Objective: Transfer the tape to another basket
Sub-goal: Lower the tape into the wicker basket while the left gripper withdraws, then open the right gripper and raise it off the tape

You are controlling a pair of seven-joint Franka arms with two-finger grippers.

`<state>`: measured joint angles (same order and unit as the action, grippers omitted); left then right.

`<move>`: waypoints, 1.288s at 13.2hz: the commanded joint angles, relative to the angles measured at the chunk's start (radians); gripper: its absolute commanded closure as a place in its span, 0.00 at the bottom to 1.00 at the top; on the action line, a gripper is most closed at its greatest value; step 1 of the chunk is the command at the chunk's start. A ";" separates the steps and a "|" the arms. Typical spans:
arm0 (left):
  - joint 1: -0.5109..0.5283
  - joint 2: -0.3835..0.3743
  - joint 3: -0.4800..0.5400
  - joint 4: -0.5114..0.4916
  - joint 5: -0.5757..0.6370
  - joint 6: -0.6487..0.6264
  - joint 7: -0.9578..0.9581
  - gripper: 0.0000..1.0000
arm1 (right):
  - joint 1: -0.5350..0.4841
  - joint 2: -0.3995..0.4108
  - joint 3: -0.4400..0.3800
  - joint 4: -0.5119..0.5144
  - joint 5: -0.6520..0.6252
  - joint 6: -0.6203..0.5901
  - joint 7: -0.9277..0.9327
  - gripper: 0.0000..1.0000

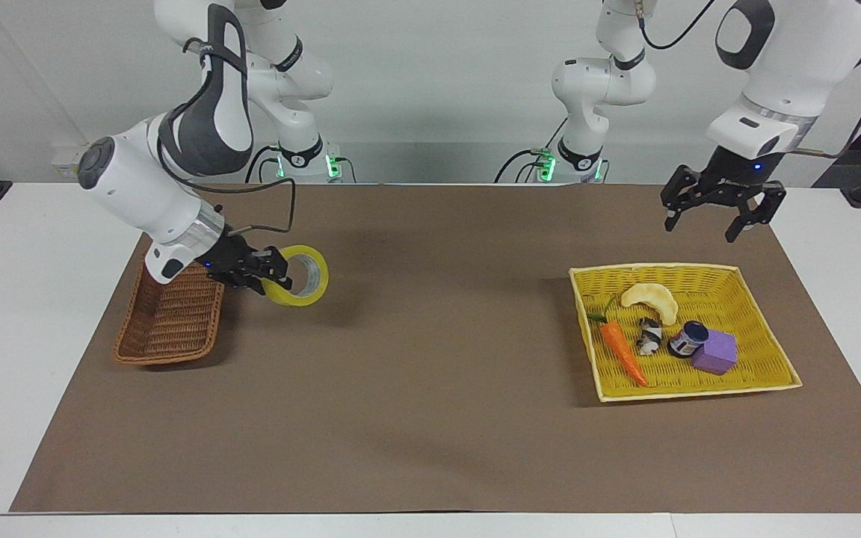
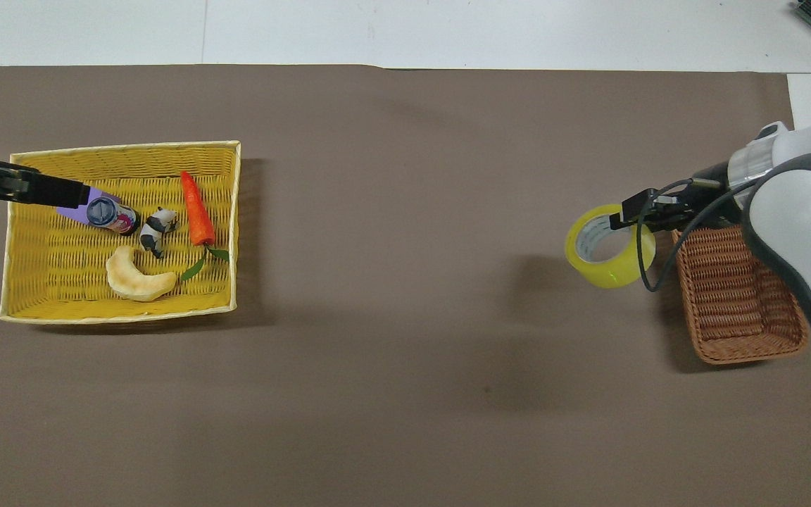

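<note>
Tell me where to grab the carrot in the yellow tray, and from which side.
Grip the carrot across its thick orange middle, coming straight down from above. It lies flat in the yellow tray, the panda figure close beside it; spare the leafy end.

Held tape just beside basket

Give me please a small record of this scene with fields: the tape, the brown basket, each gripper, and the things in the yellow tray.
tape: yellow roll, held in the air beside the brown basket, not yet in it
basket: brown wicker, toward the right arm's end of the table, nothing seen in it
right gripper: shut on the tape's wall
left gripper: open, holding nothing, raised over the yellow tray
yellow tray: holds a carrot, a crescent pastry, a panda figure, a small jar, a purple block
</note>
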<state>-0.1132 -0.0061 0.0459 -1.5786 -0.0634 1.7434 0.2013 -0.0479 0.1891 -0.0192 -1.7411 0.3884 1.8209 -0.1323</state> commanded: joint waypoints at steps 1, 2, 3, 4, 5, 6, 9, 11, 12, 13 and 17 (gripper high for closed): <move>0.023 0.012 -0.005 0.061 0.019 -0.082 0.013 0.00 | -0.041 -0.016 0.010 0.061 -0.141 -0.086 0.031 1.00; 0.024 0.012 -0.003 0.060 0.017 -0.084 0.013 0.00 | -0.043 -0.019 0.010 0.063 -0.204 -0.109 0.030 1.00; 0.036 0.008 -0.001 0.057 0.017 -0.085 0.013 0.00 | -0.047 -0.020 0.007 0.063 -0.244 -0.118 0.030 1.00; 0.043 0.002 -0.003 0.054 0.017 -0.091 0.015 0.00 | -0.061 -0.019 0.002 0.063 -0.269 -0.112 0.031 1.00; 0.043 0.000 -0.003 0.049 0.017 -0.091 0.015 0.00 | -0.084 -0.020 0.001 0.061 -0.295 -0.109 0.031 1.00; 0.043 0.000 -0.003 0.049 0.017 -0.091 0.013 0.00 | -0.110 -0.023 -0.001 0.058 -0.316 -0.107 0.033 1.00; 0.044 0.000 -0.003 0.049 0.017 -0.087 0.006 0.00 | -0.186 -0.034 0.004 0.045 -0.402 -0.100 0.025 1.00; 0.038 0.000 -0.005 0.049 0.017 -0.079 0.006 0.00 | -0.243 -0.033 0.004 0.023 -0.410 -0.072 0.013 1.00; 0.038 0.000 -0.005 0.049 0.017 -0.084 0.006 0.00 | -0.262 -0.036 0.002 0.009 -0.413 -0.054 0.010 1.00; 0.041 0.000 -0.006 0.049 0.017 -0.085 0.006 0.00 | -0.285 -0.036 0.002 -0.001 -0.422 -0.048 -0.001 1.00; 0.043 0.000 -0.005 0.049 0.017 -0.085 0.004 0.00 | -0.340 -0.040 0.002 -0.078 -0.456 0.015 -0.105 1.00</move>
<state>-0.0827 -0.0059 0.0502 -1.5415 -0.0633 1.6751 0.2074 -0.3609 0.1774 -0.0317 -1.7582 -0.0430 1.7995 -0.1976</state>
